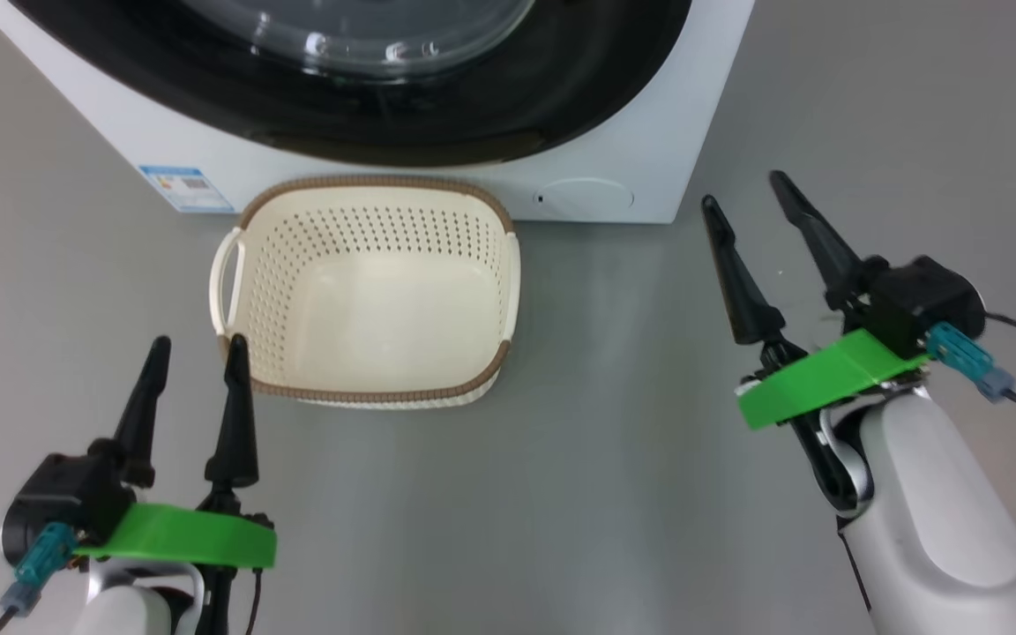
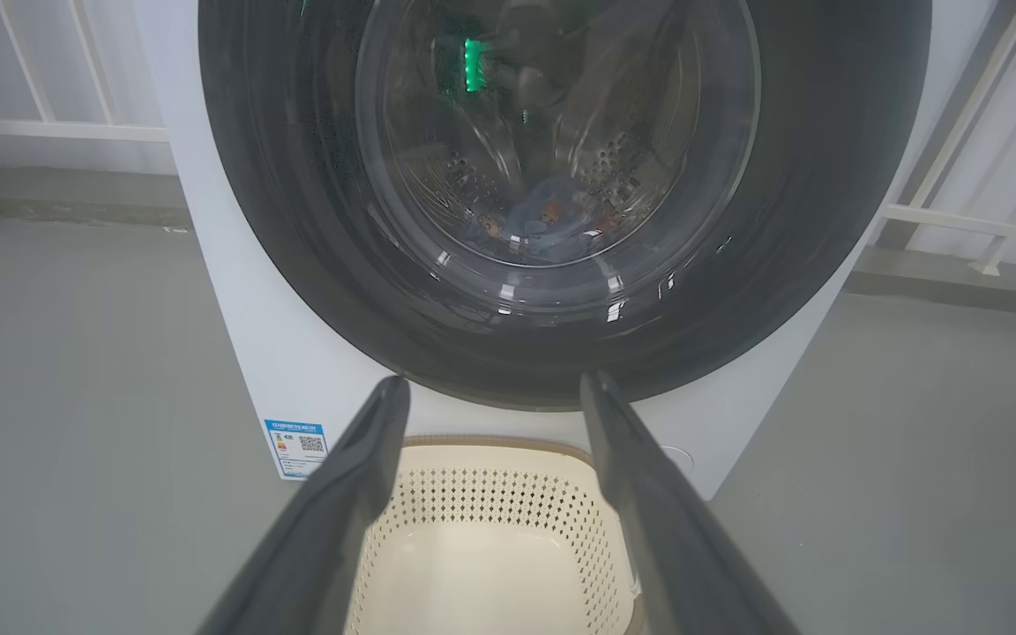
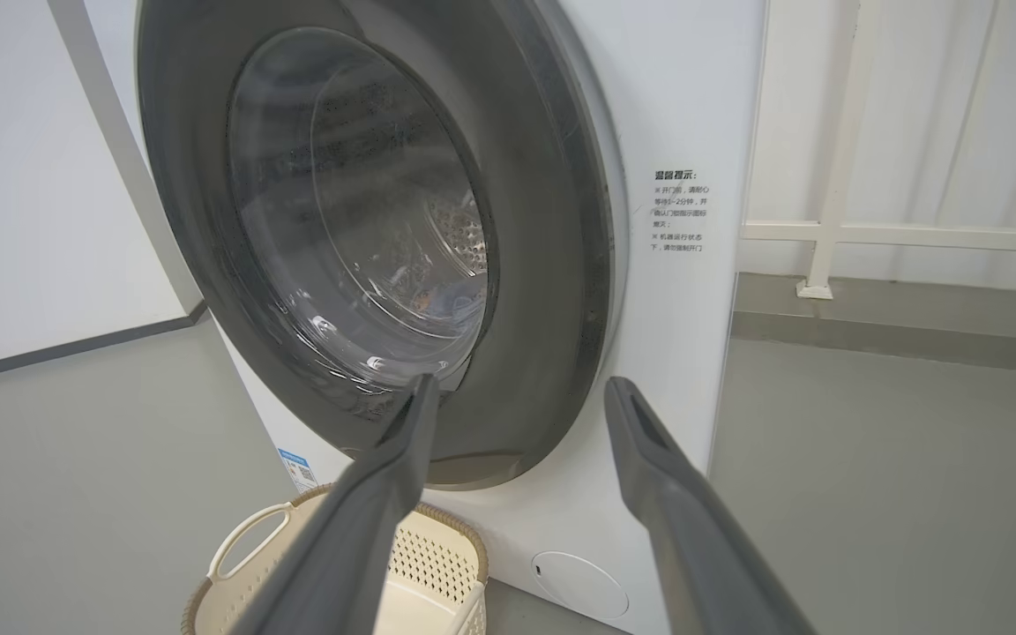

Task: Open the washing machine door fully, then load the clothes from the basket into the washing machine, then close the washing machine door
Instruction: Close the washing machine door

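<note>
1. washing machine door (image 2: 561, 176) sits flush against the white washing machine (image 1: 680, 115). the light blue clothes (image 2: 552, 220) lie in the drum behind its glass, and the basket (image 1: 367, 182) on the floor in front holds nothing.
2. left pincer (image 1: 198, 344) and right pincer (image 1: 743, 190) hang spread apart, gripping nothing, clear of the door.
3. whether the latch caught i cannot tell. a flat, steady push on the black rim, not the glass, should settle it.
</note>
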Robot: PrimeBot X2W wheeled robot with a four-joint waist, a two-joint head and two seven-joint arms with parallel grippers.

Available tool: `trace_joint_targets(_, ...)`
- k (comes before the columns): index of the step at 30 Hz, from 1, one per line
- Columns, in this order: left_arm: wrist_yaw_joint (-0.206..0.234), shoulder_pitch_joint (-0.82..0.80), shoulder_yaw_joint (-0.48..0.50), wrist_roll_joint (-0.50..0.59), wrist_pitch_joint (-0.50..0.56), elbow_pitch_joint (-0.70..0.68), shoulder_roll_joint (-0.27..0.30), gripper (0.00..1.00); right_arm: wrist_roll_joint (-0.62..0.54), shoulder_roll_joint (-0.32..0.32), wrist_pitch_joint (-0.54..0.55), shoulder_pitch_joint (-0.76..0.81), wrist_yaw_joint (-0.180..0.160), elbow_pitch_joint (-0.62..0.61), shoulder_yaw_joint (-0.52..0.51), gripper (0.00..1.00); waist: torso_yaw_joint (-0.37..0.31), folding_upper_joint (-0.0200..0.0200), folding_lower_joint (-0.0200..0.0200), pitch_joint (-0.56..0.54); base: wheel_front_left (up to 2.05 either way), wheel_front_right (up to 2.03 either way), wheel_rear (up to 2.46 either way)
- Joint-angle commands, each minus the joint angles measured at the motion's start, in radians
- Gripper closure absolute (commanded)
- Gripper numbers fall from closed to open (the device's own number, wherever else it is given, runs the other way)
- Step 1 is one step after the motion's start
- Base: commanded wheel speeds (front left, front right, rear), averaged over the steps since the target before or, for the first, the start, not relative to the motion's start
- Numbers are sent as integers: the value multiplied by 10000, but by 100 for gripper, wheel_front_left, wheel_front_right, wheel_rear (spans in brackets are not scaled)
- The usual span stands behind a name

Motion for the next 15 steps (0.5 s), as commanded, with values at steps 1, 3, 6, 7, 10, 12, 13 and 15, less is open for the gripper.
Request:
trace_joint_targets(1, -15, 81, 380, 127, -65, -187, 221, 0, -21, 154, -34, 259, -57, -331, 70, 0, -172, 0, 0, -353, 0, 0, 0)
trace_joint_targets(3, -15, 199, 441, 174, -65, -202, 200, 0, 13, 211, -34, 603, -57, -484, -248, 0, -218, 0, 0, -523, 0, 0, 0)
trace_joint_targets(6, -15, 354, 495, 255, -65, -213, 175, 0, -10, 263, -34, 1189, -57, -700, -517, 0, -295, 0, 0, -727, 0, 0, 0)
trace_joint_targets(7, -15, 400, 512, 280, -65, -215, 170, 0, -26, 270, -34, 1375, -57, -763, -587, 0, -323, 0, 0, -789, 0, 0, 0)
trace_joint_targets(10, -15, 538, 568, 370, -65, -241, 167, 0, -41, 271, -34, 1934, -57, -978, -854, 0, -407, 0, 0, -984, 0, 0, 0)
trace_joint_targets(12, -15, 644, 610, 414, -65, -261, 167, 0, -53, 250, -34, 2286, -57, -1145, -995, 0, -457, 0, 0, -1092, 0, 0, 0)
trace_joint_targets(13, -15, 697, 639, 426, -65, -278, 166, 0, -69, 228, -34, 2450, -57, -1222, -1041, 0, -493, 0, 0, -1142, 0, 0, 0)
trace_joint_targets(15, -15, 811, 694, 449, -65, -315, 165, 0, -80, 194, -34, 2739, -57, -1363, -1134, 0, -561, 0, 0, -1227, 0, 0, 0)
